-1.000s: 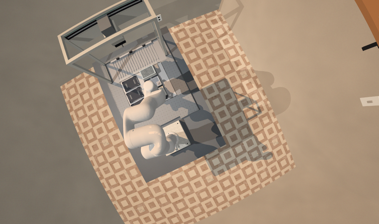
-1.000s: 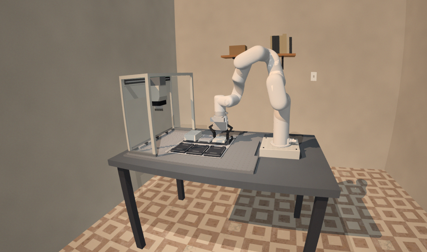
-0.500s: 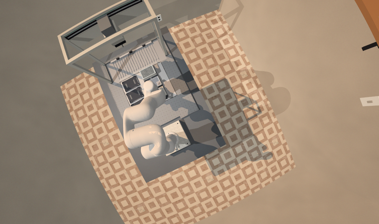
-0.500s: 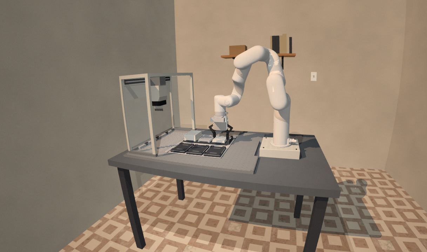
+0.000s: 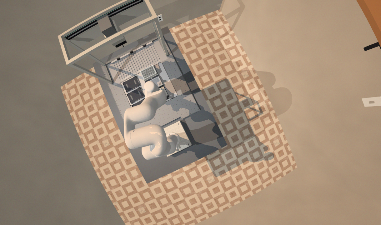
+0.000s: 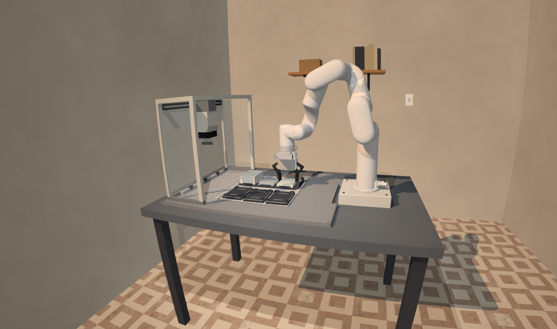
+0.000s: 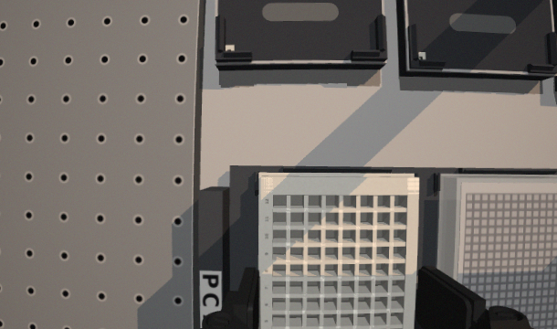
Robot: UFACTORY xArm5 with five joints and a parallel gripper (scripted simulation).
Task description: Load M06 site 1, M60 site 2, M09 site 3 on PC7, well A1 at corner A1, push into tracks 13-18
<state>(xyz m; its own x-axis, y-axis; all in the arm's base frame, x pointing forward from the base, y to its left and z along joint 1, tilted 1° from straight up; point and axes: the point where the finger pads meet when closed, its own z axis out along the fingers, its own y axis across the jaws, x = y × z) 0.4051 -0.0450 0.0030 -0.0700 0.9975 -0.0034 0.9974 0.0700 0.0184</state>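
Observation:
The plate carrier PC7 (image 7: 215, 256) lies on the apron, its handle and "PC" label at the left of the wrist view. The 96-well plate M06 (image 7: 338, 249) sits on the site next to the handle. The 384-well plate M60 (image 7: 511, 251) sits on the site beside it. The deep-well block M09 (image 6: 251, 176) stands on the carrier's end nearest the rails and also shows in the overhead view (image 5: 148, 72). My gripper (image 7: 339, 294) is closed on M06, with one finger on each long side of the plate. It also shows in the side view (image 6: 288, 173).
Empty black plate nests (image 7: 300, 34) (image 7: 479, 38) lie across a pale strip from the carrier, in a row (image 6: 257, 195). The ribbed rails (image 5: 138, 60) sit inside the glass-walled instrument frame (image 6: 204, 143). A perforated board (image 7: 87, 160) lies left of the carrier. The arm's base (image 6: 363, 194) stands to the right.

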